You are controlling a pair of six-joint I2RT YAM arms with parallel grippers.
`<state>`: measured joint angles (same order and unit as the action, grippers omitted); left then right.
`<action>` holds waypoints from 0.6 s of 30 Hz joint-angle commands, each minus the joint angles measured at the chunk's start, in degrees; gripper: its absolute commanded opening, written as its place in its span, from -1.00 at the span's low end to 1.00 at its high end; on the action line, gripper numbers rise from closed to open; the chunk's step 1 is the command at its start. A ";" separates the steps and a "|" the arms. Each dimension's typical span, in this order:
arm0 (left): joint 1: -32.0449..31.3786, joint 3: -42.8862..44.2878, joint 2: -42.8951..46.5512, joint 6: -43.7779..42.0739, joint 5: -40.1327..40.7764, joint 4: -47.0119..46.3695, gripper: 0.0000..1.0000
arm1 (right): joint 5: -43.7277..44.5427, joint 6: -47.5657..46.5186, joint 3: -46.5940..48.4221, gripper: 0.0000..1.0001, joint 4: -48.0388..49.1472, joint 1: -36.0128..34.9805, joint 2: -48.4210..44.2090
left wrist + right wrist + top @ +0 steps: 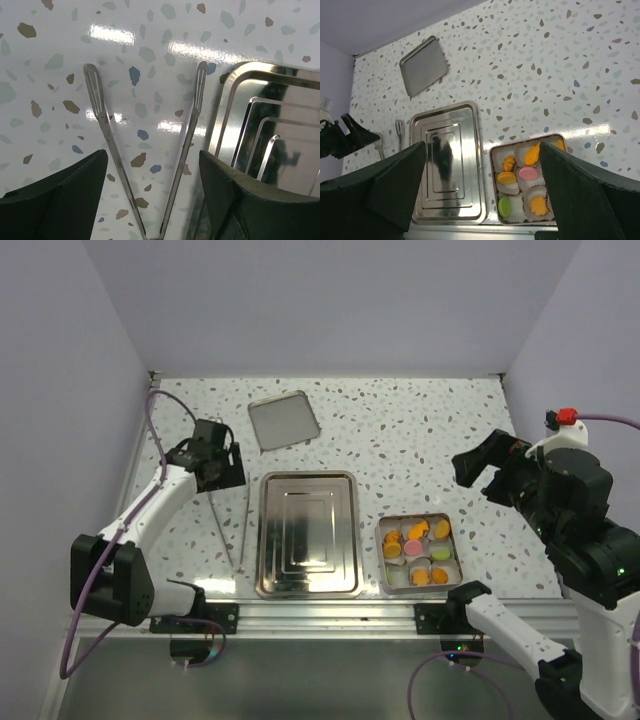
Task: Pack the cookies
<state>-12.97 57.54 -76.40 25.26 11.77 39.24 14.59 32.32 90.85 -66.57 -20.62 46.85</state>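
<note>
Left fingers (55,200) and right fingers (580,195) spread wide; cookies (419,531) sit in the square tin (381,556) beside a steel tray (308,540).

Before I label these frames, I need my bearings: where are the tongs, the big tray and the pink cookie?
tongs (111,142): left wrist view, on the left-hand metal leg.
big tray (308,535): top view, on its bare floor.
pink cookie (528,173): right wrist view, on its top face.

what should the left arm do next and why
Probably lift the open left gripper clear of the tongs and head for the lid: the tray is bare, the cookies sit in the tin, and the lid lies apart beyond the tray.
</note>
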 commanded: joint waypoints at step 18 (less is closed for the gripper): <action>0.40 12.94 -7.88 3.13 -11.51 -8.92 0.50 | -19.84 -1.20 -14.28 0.97 0.56 -0.21 9.83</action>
<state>-12.86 66.70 -82.67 26.85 2.52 34.76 1.41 32.10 79.53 -65.34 -20.62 54.50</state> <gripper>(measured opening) 0.754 0.986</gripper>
